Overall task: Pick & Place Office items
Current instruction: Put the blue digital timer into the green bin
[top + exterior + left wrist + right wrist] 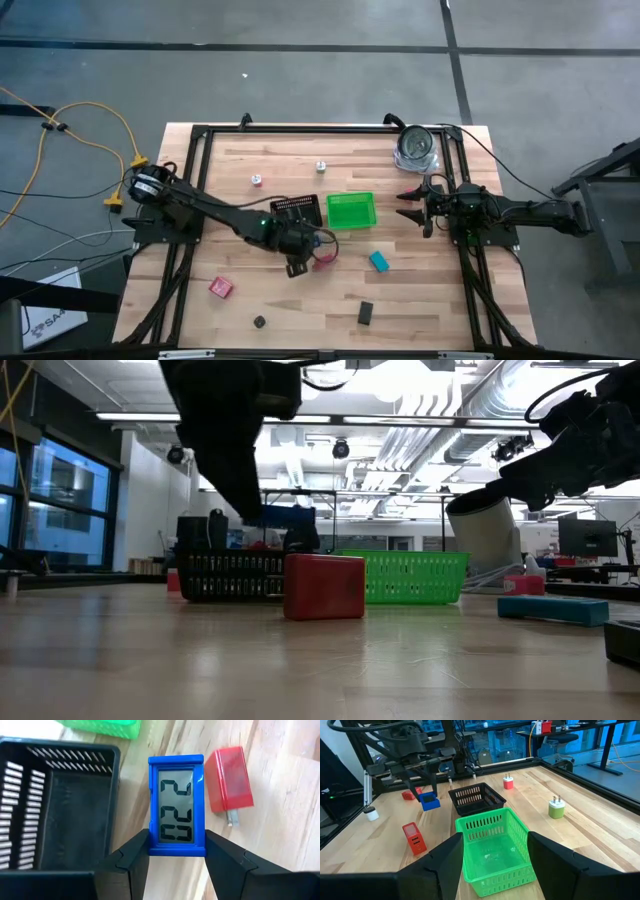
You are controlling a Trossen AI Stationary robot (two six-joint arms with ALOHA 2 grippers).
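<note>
A: Start nearest the black mesh tray (55, 805). What does the left gripper (177, 851) have?

B: Its fingers are clamped on a blue clock (176, 805), a small block with a digit display, held in the air just beside the tray's wall – not yet over the opening. A red plug block (229, 780) lies on the wood just past the clock, on the side away from the tray.

A: So how would you finish the step well?

B: I'd carry the clock sideways until it hangs fully above the tray's inside, keep it clear of the rim, lower it, and only then let go – release early and it could tip off the wall.

A: Farther from the tray?

B: The green bin (352, 211) stands right against it. Beyond the bin waits the right gripper (412, 207), fingers apart and holding nothing. Other items – a teal block (379, 262), a black block (366, 313), a pink block (221, 287) – lie well apart from the tray.
</note>
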